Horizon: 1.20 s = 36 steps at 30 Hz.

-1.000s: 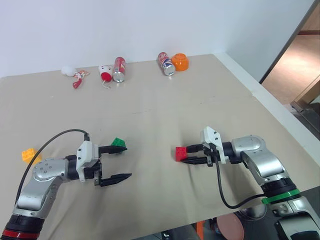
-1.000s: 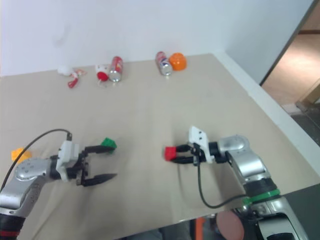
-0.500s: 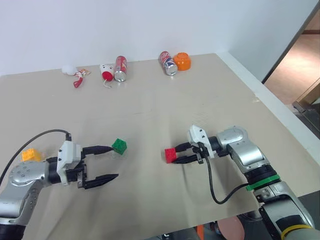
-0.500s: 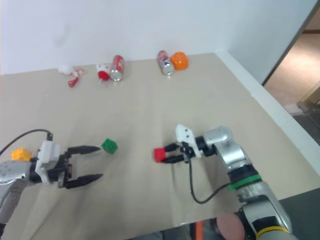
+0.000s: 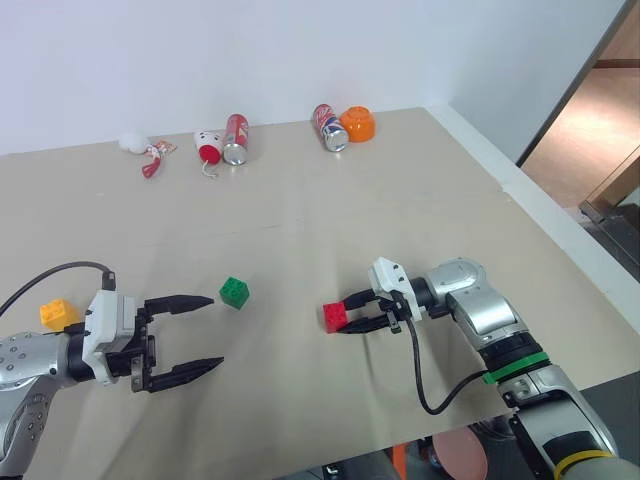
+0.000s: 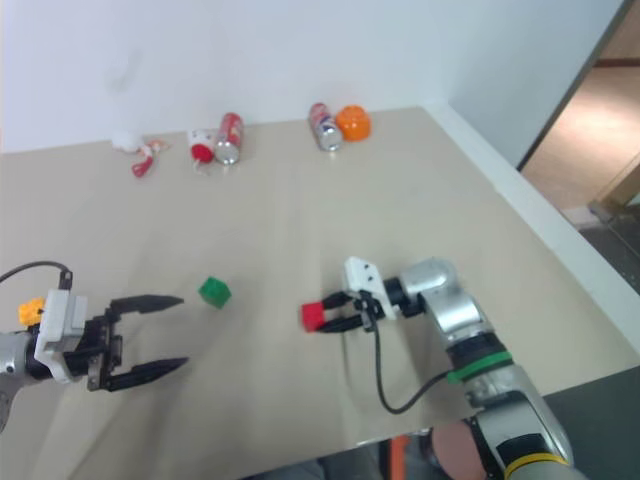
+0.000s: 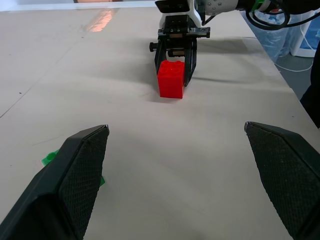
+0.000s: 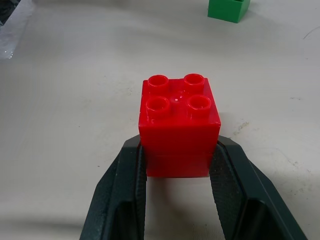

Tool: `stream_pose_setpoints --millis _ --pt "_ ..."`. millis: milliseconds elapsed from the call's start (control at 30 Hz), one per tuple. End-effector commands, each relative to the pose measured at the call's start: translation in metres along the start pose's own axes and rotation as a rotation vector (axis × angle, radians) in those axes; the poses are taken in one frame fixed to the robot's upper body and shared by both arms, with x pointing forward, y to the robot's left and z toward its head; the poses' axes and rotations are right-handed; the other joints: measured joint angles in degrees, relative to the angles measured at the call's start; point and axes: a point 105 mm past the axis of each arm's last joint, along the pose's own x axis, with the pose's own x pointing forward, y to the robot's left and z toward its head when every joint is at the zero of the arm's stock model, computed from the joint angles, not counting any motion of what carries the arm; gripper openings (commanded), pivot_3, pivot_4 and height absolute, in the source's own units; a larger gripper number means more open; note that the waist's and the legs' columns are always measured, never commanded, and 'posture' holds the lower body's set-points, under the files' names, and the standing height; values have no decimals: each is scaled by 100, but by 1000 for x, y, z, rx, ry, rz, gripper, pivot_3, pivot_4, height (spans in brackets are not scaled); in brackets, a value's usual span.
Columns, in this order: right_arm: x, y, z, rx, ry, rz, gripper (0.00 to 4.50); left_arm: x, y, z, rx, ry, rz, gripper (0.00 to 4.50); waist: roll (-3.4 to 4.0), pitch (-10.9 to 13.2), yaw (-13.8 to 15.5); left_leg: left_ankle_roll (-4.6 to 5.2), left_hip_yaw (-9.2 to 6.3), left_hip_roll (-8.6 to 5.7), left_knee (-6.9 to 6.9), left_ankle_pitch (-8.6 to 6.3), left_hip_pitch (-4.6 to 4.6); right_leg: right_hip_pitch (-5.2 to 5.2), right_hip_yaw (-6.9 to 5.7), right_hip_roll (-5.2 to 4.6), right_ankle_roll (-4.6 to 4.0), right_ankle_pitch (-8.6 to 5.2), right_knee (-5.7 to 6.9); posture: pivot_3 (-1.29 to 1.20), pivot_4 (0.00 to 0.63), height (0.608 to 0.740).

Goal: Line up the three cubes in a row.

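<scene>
- The right gripper has its two fingers clenched on the red cube, one finger on each side, as the right wrist view shows clearly.
- The red cube stands upright, studs on top, and it seems to rest on the table or just above it; I cannot tell which.
- The green cube lies free on the table, to the robot's left of the red one and a little farther from the robot, with a clear gap between them.
- The yellow cube is near the left edge of the table, well apart from the other two, behind the left arm.
- The left gripper is released, fingers spread wide and empty, pointing toward the green cube but not touching it.
- I judge that the step in hand is setting down the red cube, so the row is only begun.
- The next move calls for letting go of the red cube where it is now without pushing it out of line.
- After this the yellow cube must also come to the row, probably with the left gripper.
</scene>
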Motion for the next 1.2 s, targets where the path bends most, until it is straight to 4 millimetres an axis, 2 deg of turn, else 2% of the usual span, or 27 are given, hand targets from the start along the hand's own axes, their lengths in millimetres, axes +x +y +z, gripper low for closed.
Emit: stream_pose_setpoints --millis 33,200,233,467,667,867,1033,1200 --pt "2 0 1 -30 14 15 1201 0 4 7 36 -6 9 4500 0 0 0 0 0 0 0 0 1 1 1 0 0 0 1 0 150 740" --pt "4 -1 -5 -53 30 17 1201 2 7 7 45 -6 15 4500 -1 -1 0 -1 4 0 -1 0 3 2 5 1 0 0 1 0 150 740" --pt "4 -3 -5 -60 28 8 2225 2 8 7 47 -5 17 4500 -1 -1 0 -1 6 0 -1 0 4 2 6 1 -1 0 1 0 150 740" --pt "4 -16 -2 -63 21 -12 4476 4 10 6 59 -5 31 4500 -1 -1 -21 -1 24 3 0 2 14 5 20 3 1 13 1 0 150 740" --pt "-7 -12 -4 -33 76 30 4476 3 14 4 54 -9 57 4500 -1 0 -13 -2 26 2 0 3 10 5 21 1 -2 11 1 0 150 740" --pt "-36 -9 6 -31 118 50 4476 0 21 -9 -26 30 120 4500 1 1 60 -4 24 -4 0 1 -3 0 18 -8 0 3 0 0 150 740" --pt "-62 -5 30 -51 105 38 4476 4 17 -21 -78 72 108 4500 4 3 47 -4 24 -8 1 0 -12 -7 19 -12 3 1 -2 0 150 740" --pt "-77 -25 79 -67 -67 -92 4476 16 20 -31 -120 74 148 4500 8 5 14 -3 23 -5 0 0 -7 -7 19 -6 6 4 -1 0 150 740"
